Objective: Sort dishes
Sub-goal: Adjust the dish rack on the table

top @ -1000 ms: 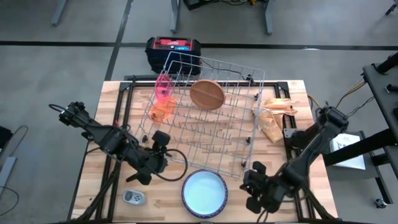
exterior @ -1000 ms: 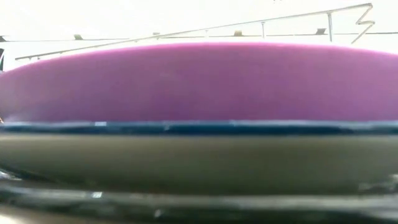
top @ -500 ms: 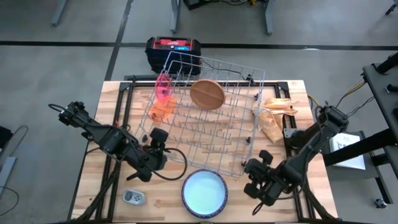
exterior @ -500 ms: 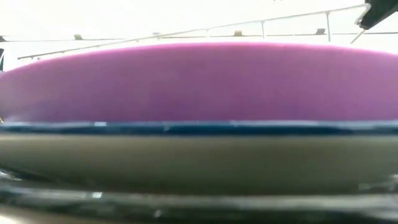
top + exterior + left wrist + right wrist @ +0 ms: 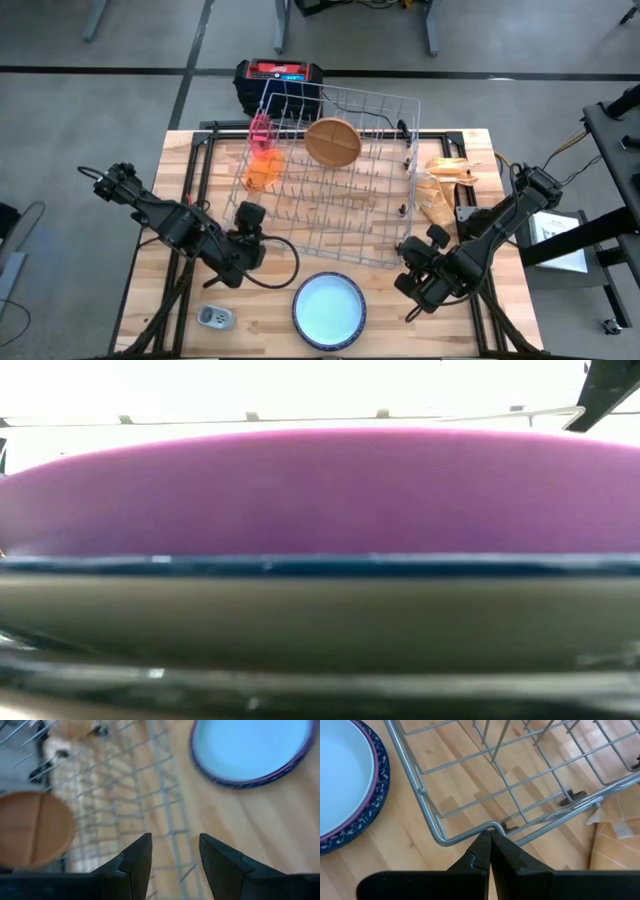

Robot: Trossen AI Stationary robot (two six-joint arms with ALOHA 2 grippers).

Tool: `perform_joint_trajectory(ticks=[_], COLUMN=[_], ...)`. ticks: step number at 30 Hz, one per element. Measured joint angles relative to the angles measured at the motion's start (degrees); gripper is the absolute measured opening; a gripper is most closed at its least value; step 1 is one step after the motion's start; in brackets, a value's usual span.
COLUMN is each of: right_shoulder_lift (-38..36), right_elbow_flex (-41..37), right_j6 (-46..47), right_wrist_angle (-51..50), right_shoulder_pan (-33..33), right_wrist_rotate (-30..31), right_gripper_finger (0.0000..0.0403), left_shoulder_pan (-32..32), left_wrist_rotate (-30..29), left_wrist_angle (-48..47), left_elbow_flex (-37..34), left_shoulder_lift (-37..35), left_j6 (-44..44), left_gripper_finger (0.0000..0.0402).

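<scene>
The wire rack (image 5: 330,180) stands on the wooden table. In it a brown divided plate (image 5: 332,142) stands on edge, with a pink cup (image 5: 262,133) and an orange cup (image 5: 262,172) at its far left. A white plate (image 5: 328,305) lies on a purple plate (image 5: 320,490) and a blue speckled one (image 5: 380,795) at the near edge, over a dark plate (image 5: 320,610). My right gripper (image 5: 490,836) is shut at the rack's near right corner. My left gripper (image 5: 175,845) is open above the rack's near left part, with a wire (image 5: 167,820) between its fingers; I cannot tell whether it touches. My right gripper meets the rounded near right corner of the rack's bottom rim (image 5: 489,826) with the tips of its shut fingers. The fingers slant down at it from the table's near right. The rack rests flat on the table.
Crumpled brown paper (image 5: 445,185) lies at the table's right, beside the rack. A small grey-white device (image 5: 213,317) sits near the front left. A red and black case (image 5: 280,75) stands on the floor beyond the far edge.
My right gripper, shut, has gone toward the far edge and tipped further down, against the rack's near right corner. The rack has turned about on the table: that corner has slid toward the far edge, and the rack now stands squarer to the table.
</scene>
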Motion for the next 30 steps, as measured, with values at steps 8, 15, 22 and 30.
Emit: perform_joint_trajectory(ticks=[8,15,22,30], right_shoulder_lift=[0.0,0.0,0.0,0.0], right_elbow_flex=[0.1,0.0,0.0,0.0], right_j6=[0.0,-0.6,-4.9,-7.2], right_wrist_angle=[-2.1,-4.4,-4.5,-4.5], right_shoulder_pan=[0.0,0.0,-0.2,-0.2], right_wrist_rotate=[-0.4,-0.7,-0.6,-0.5], right_gripper_finger=[0.0000,0.0000,0.0000,0.0000], left_shoulder_pan=[0.3,2.7,7.0,13.5], left_wrist_rotate=[-7.6,-11.6,-11.6,-8.2], left_wrist_angle=[-4.7,-0.5,5.9,10.2], left_elbow_flex=[-3.8,-13.3,-20.5,-23.2], left_shoulder_lift=[0.0,-0.5,-1.0,-1.2], left_j6=[-5.4,-4.5,-1.8,4.2], left_gripper_finger=[0.0154,0.0154,0.0154,0.0154])
